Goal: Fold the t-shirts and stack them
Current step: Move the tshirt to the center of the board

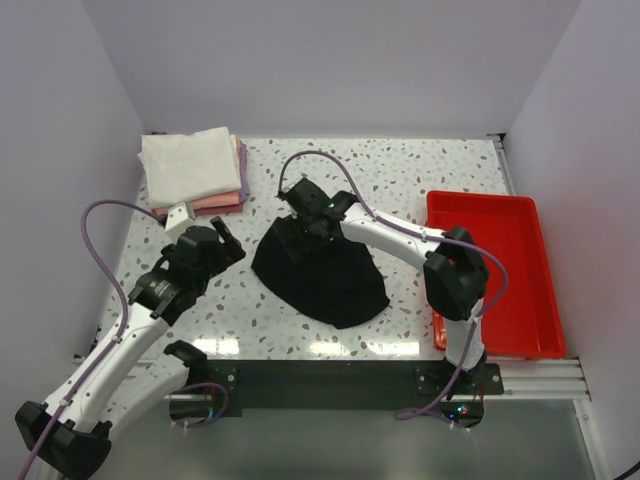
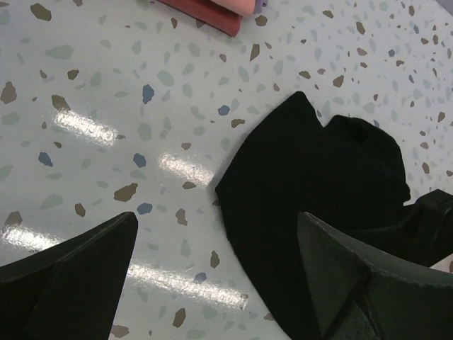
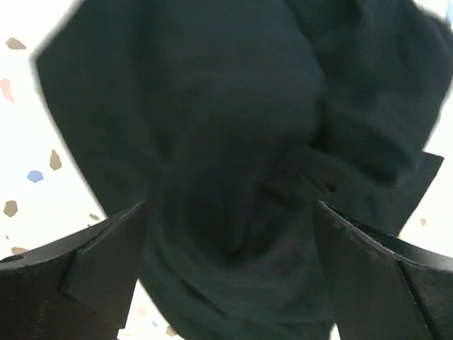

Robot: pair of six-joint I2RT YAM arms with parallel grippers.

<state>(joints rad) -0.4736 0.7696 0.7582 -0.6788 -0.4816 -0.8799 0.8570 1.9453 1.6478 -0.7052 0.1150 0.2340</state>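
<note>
A crumpled black t-shirt lies in a heap at the table's middle; it also shows in the left wrist view and fills the right wrist view. A stack of folded shirts sits at the far left: white on top, pink and lavender beneath. My right gripper is open, directly over the black shirt's far edge, fingers either side of the cloth. My left gripper is open and empty, just left of the black shirt, above bare table.
A red plastic tray stands at the right edge. White walls enclose the speckled table on three sides. The pink stack's edge shows at the top of the left wrist view.
</note>
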